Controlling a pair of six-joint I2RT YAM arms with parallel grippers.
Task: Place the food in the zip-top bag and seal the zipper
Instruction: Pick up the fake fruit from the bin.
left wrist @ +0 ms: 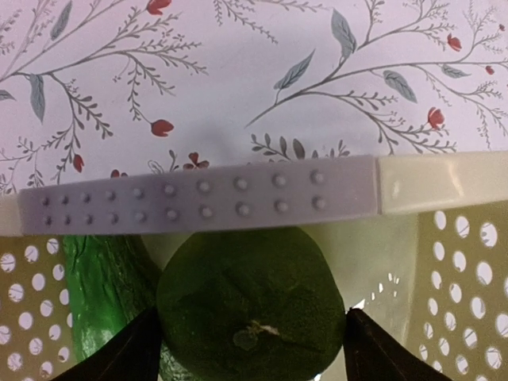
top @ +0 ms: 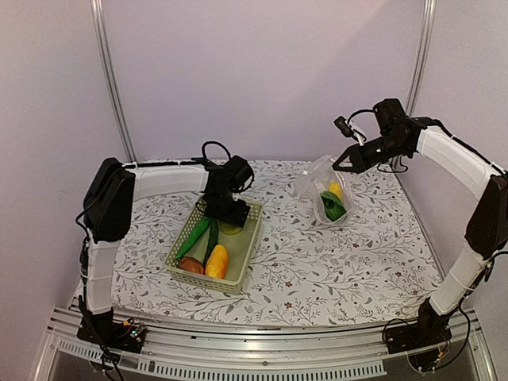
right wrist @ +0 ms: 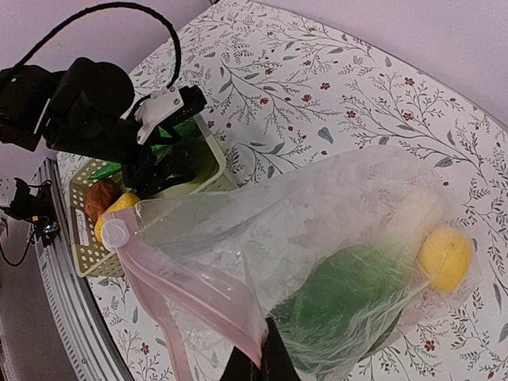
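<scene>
Floral tablecloth (top: 333,262); pale walls (top: 262,71); zip-top bag (top: 311,184) far right.

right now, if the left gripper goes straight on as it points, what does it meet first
Most likely the round dark green toy lime in the pale perforated plastic basket; it sits between the left gripper's open fingers.

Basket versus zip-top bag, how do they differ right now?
The basket is rigid, pale green and perforated; the zip-top bag is clear and crinkly. The basket sits flat on the table; the bag is held up at its mouth by the right tool. Both hold toy food.
</scene>
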